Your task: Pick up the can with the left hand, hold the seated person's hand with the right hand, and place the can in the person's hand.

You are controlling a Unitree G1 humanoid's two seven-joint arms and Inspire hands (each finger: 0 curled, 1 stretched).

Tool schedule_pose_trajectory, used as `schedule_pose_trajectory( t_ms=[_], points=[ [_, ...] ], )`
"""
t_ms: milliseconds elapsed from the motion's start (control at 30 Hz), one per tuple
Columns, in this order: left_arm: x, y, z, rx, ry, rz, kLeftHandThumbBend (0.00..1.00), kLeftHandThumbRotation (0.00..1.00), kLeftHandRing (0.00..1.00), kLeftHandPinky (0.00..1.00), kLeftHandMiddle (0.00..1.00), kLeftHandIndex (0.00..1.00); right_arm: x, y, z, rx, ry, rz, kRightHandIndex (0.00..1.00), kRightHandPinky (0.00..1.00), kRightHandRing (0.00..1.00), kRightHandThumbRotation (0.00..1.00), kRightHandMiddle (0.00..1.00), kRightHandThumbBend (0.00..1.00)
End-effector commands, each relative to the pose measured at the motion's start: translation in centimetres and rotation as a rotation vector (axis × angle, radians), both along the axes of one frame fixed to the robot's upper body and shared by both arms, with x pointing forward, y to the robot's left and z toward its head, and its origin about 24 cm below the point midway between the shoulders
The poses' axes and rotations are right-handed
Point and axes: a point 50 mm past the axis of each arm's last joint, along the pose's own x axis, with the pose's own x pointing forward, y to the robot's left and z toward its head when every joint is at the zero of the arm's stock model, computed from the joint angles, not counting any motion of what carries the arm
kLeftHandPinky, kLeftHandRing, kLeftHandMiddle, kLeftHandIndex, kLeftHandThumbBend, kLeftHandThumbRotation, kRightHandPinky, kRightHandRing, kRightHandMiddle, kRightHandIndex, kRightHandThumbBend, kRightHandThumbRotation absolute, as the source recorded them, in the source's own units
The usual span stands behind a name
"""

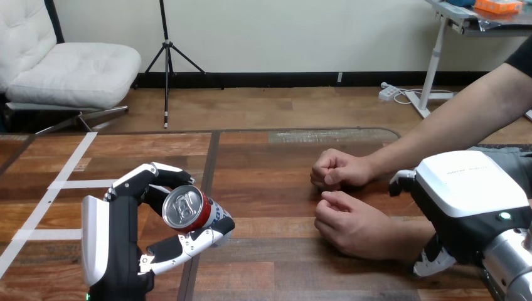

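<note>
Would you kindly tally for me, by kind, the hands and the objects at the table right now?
Cans: 1, the can, gripped by the left robot hand
Robot hands: 2, that one and the right robot hand
Person's hands: 2, the person's upper hand and the person's lower hand
Total: 5

Red can (190, 210), silver top tilted up, gripped in the left robot hand (119, 244) above the bench's (270, 182) near-left corner. The person's nearer hand (351, 226) rests curled, right of centre.
</note>
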Motion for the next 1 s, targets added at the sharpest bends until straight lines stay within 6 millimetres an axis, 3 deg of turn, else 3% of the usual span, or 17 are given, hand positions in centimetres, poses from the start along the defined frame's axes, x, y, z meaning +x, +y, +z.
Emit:
schedule_pose_trajectory(
  t_ms=[0,967],
  points=[
    [1.0,0.0,1.4,-0.015,-0.091,-0.002,0.76,0.00,0.36,0.31,0.41,0.41,1.2,0.2,1.0,-0.037,-0.037,0.009,0.74,0.73,0.77,0.00,0.77,0.94],
    [0.8,0.2,1.3,-0.036,-0.090,-0.014,0.75,0.00,0.37,0.31,0.41,0.42,3.1,-0.1,-0.8,-0.071,0.086,-0.035,0.75,0.72,0.76,0.01,0.77,0.89]
  ],
)
